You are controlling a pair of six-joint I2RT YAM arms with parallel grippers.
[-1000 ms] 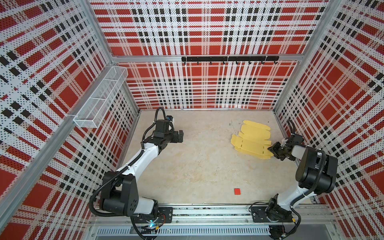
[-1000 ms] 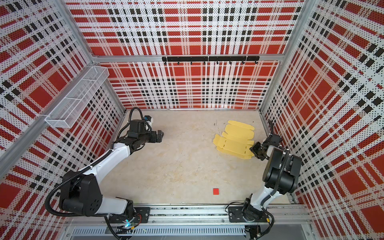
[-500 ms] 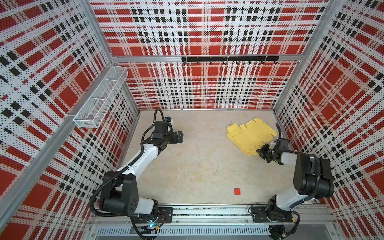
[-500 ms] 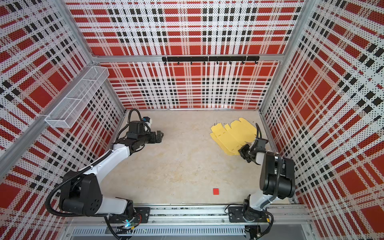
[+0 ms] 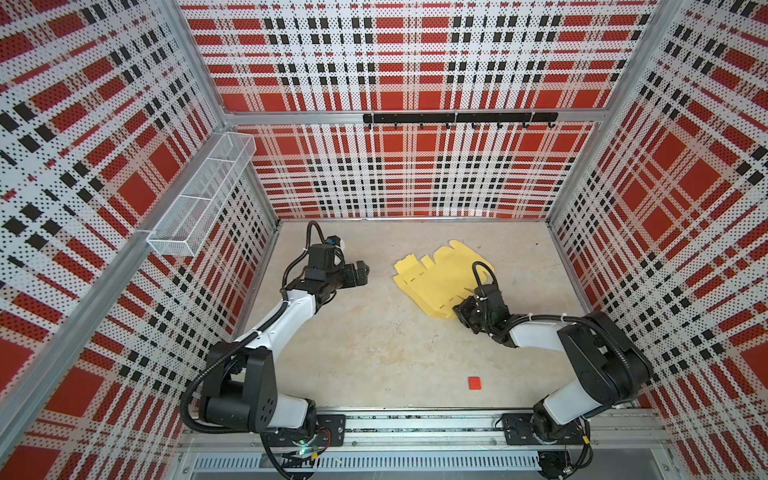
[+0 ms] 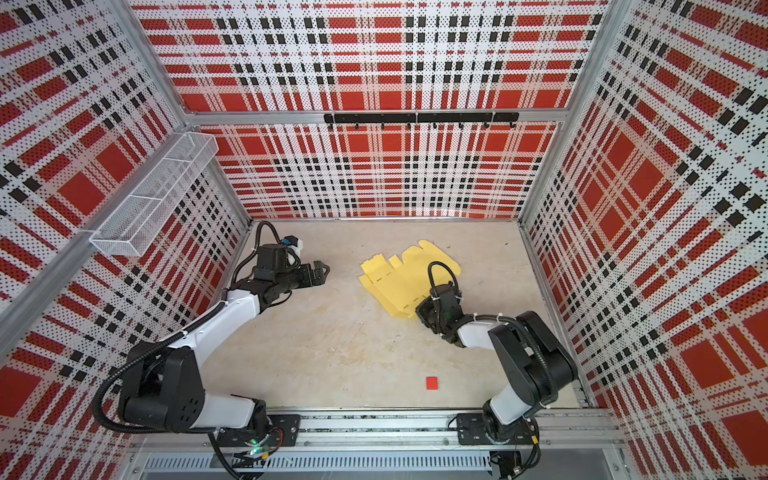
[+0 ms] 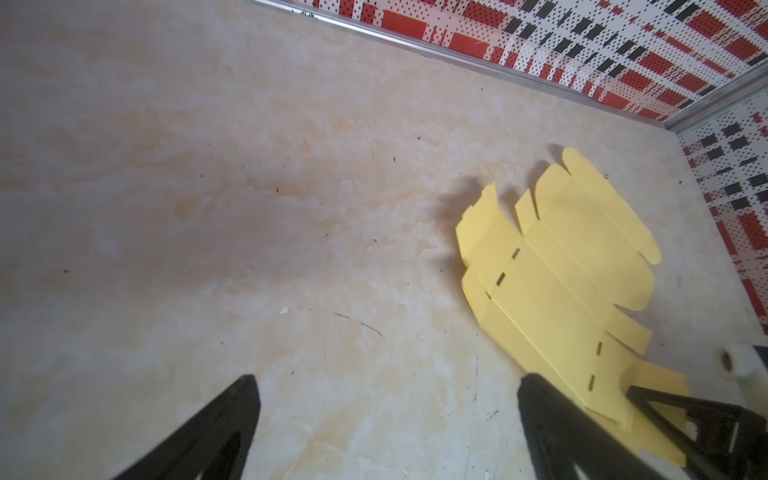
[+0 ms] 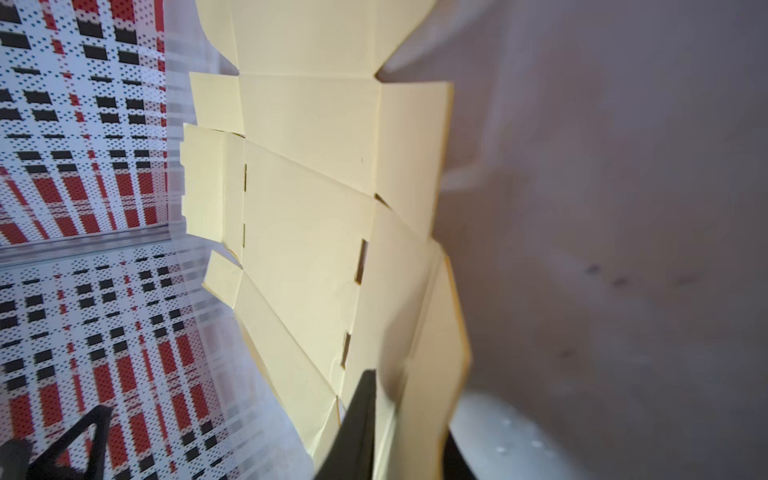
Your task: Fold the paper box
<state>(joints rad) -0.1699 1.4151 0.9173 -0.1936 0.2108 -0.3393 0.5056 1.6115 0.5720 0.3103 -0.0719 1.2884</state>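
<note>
— Where's the box [image 5: 440, 276], and which way does it point?
— It's unfolded on the right half of the table [image 5: 374, 353], toward the back. Its rounded flaps [image 5: 461, 253] point at the far right corner. The long creases run diagonally, far left to near right. From above it looks about as wide as long.
— The hands?
— The right hand [image 5: 459, 310] is clenched on the box's near-right edge; its wrist view shows card between the fingers [image 8: 361, 415]. The left hand [image 5: 362, 271] is spread wide, holding nothing, well apart to the box's left.
— And around it?
— The table is pale and mottled, with a red square [image 5: 474, 383] near the front. Plaid walls [image 5: 415, 187], a wire basket [image 5: 199, 199] on the left one, and a hook rail [image 5: 457, 118] at the back.
</note>
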